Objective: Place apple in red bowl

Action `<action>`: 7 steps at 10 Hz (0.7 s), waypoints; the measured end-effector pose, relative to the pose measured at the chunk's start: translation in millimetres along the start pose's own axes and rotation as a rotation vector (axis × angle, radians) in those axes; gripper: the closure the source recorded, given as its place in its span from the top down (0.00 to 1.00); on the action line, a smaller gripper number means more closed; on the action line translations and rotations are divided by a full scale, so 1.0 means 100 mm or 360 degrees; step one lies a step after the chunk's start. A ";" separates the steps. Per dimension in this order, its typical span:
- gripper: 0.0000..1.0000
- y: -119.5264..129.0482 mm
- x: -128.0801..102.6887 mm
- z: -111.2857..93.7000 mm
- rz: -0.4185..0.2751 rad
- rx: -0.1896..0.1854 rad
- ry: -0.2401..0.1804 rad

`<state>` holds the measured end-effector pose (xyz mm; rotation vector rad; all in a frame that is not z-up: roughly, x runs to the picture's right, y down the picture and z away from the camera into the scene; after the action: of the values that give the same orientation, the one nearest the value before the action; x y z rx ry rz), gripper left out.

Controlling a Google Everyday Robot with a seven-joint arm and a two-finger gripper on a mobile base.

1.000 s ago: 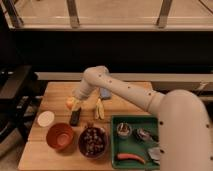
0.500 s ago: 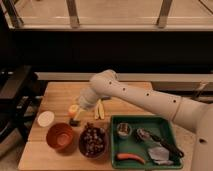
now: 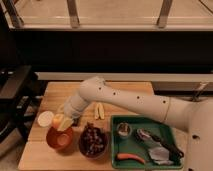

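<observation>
- Camera view: a wooden bench [image 3: 130, 91] carries all the things, and the white arm [image 3: 125, 100] of the robot reaches across it from the right side toward the left.
- The gripper [image 3: 64, 120] is at the left end of the arm, just above the back rim of the red bowl [image 3: 59, 139].
- The apple [image 3: 58, 120] sits at the tip of the gripper, directly over the red bowl; its yellow-orange skin is visible, with a pale patch beside it.
- The jaws are partly open and still opening, letting go of the apple.
- The red bowl stands near the front left corner of the bench, and its smooth inside shows under the apple.
- A flat cream disc [image 3: 45, 118] lies just left of the apple, near the back of the red bowl.
- A dark bowl [image 3: 93, 141] with dark lumpy contents stands just to the right of the red bowl.
- Some pale yellow pieces [image 3: 99, 110] lie on the bench behind the dark bowl.
- A green tray [image 3: 145, 120] is on the right, with a small metal cup [image 3: 123, 130], an orange carrot-like thing [image 3: 131, 158] and some other items which I cannot identify.
</observation>
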<state>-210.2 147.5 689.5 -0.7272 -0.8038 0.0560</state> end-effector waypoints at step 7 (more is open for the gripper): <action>0.80 0.14 0.18 0.38 0.0139 -0.0097 -0.0076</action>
<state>-219.6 185.5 710.2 -0.8211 -0.8217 0.1283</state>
